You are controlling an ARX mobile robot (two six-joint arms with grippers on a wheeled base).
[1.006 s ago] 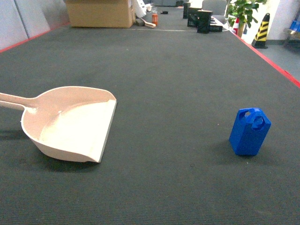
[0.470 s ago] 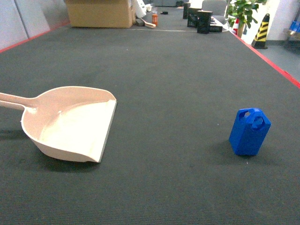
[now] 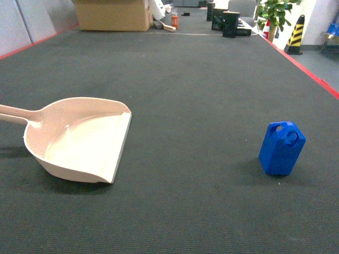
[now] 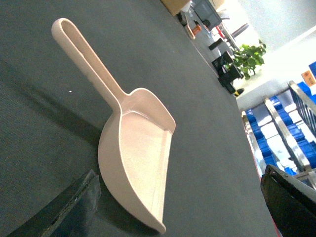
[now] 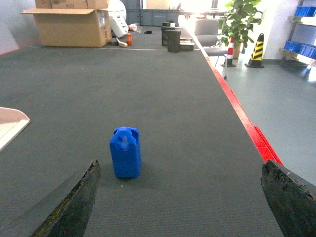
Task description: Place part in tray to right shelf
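Gaping wide, both end effectors hold nothing; part (image 5: pixel 126 151) and tray (image 4: pixel 136 173) untouched

Both tools (image 4: pixel 182 207) (image 5: pixel 180 197) spread wide, holding nothing.

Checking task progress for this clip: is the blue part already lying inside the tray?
No. In the head view the part stands upright on the dark mat, far to the right of the empty tray.

Dark, scuffed fingertips (image 5: pixel 74 207) on both hands
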